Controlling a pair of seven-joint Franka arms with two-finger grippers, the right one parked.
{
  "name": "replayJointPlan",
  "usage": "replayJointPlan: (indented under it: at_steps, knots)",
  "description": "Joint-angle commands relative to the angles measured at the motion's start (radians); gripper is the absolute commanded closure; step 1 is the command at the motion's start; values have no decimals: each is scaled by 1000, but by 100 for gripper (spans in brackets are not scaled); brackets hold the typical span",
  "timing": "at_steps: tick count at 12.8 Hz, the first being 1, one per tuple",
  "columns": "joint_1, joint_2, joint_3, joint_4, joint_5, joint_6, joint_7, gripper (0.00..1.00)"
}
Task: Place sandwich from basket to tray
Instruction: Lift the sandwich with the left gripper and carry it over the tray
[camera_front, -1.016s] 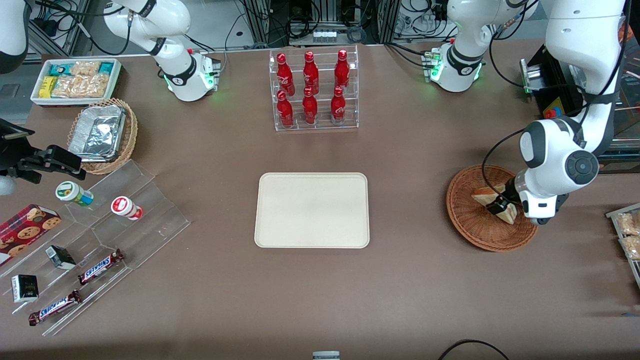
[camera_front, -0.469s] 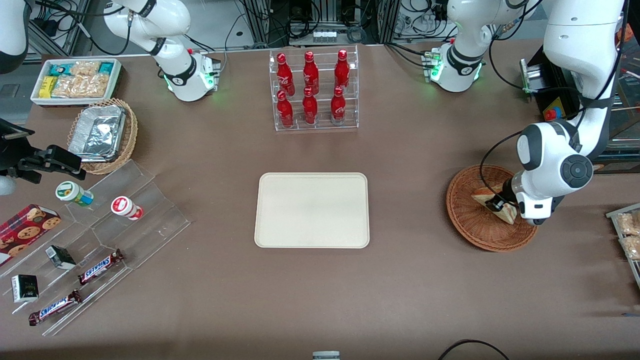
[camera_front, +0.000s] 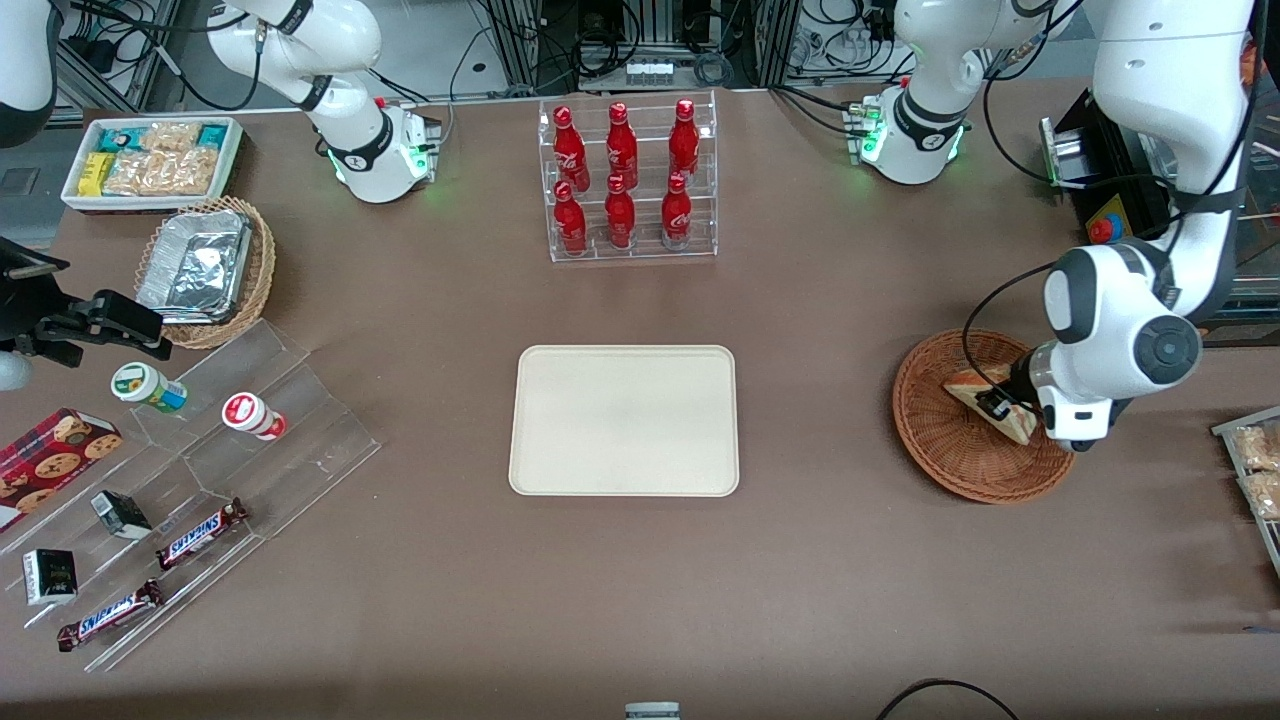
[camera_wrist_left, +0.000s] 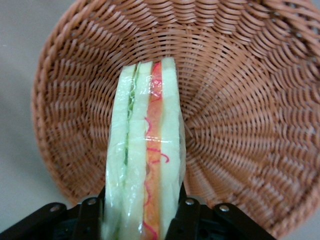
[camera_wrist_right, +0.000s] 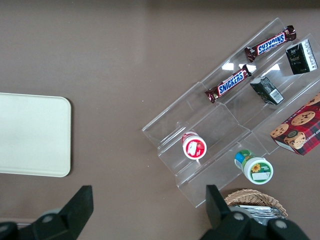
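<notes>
- Inside the basket (camera_front: 975, 418), toward the working arm's end of the table, one sandwich (camera_front: 985, 402) sits wrapped in clear film, its bread and its red, orange and green layers showing edge-on in the wrist view (camera_wrist_left: 145, 150).
- Around the sandwich is the gripper (camera_front: 1000, 405), reaching down into the basket; its two dark fingers (camera_wrist_left: 186, 220) press the outer bread faces from either side, so it is clenched on the wedge.
- From the gripper, the sandwich's long axis runs straight out ahead between the fingers, across the basket's woven floor (camera_wrist_left: 240, 125); the grip lies at the wide end, and the narrower end points away.
- The wedge has not cleared the weave and still rests on it.
- From the basket, the one tray (camera_front: 624, 420) lies well apart toward the parked arm's end of the table, at about the same nearness to the front camera, and nothing lies on it.
- Judged from this, the coming move is a lift clear of the basket rim, then a sideways carry over bare table to the tray.
- Farther from the front camera than the tray stands one clear rack (camera_front: 632, 180) holding six red bottles, off the likely path.
</notes>
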Motion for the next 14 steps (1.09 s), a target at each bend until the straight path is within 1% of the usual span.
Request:
replayJointPlan:
  at_steps: [1, 4, 5, 9, 12, 14]
  knots:
    - [-19, -18, -8, 121, 7, -154, 17, 54]
    - [-53, -40, -11, 150, 5, -172, 43, 60]
    - [-88, -40, -13, 170, 4, -175, 63, 62]
    - [-215, -34, -13, 216, -7, -174, 65, 62]
    - [-324, 23, -27, 311, -33, -172, 62, 62]
    - [-401, 49, -28, 340, -35, -169, 60, 63]
